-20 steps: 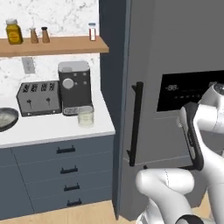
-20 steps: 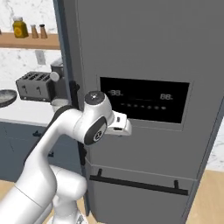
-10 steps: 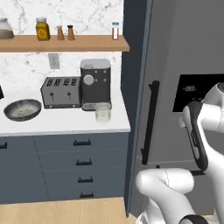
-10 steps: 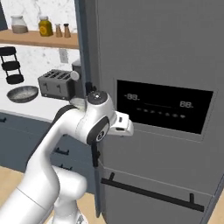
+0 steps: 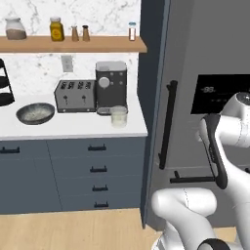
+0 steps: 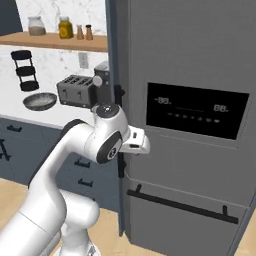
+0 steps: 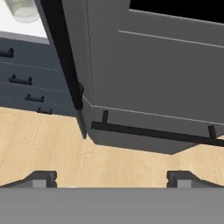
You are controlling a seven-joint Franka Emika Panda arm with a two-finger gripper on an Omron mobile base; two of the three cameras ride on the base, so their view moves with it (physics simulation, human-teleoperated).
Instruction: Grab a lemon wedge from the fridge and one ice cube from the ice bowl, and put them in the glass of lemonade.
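Note:
The fridge point(image 5: 195, 44) point(image 6: 185, 55) is a tall dark grey unit with its doors closed, so the lemon wedge is hidden. My gripper point(image 6: 140, 145) point(image 7: 111, 179) hangs open and empty in front of the lower part of the fridge door, close to the black vertical bar handle point(image 7: 65, 57) point(image 5: 168, 124). The glass of lemonade point(image 5: 118, 116) point(image 7: 24, 9) stands on the white counter beside the fridge. Further left on that counter lies the ice bowl point(image 5: 35, 113) point(image 6: 40, 101), dark and speckled.
A toaster point(image 5: 74, 95) and a coffee machine point(image 5: 111, 87) stand behind the glass. A black tiered rack point(image 6: 24, 70) is at the far left, jars line the wooden shelf point(image 5: 73, 44), and blue-grey drawers point(image 5: 97, 168) sit below. The freezer drawer's bar handle point(image 7: 153, 132) runs low.
The base has moved, so the whole scene slid to the right in both base views, mostly in the first half second. The gripper stays open.

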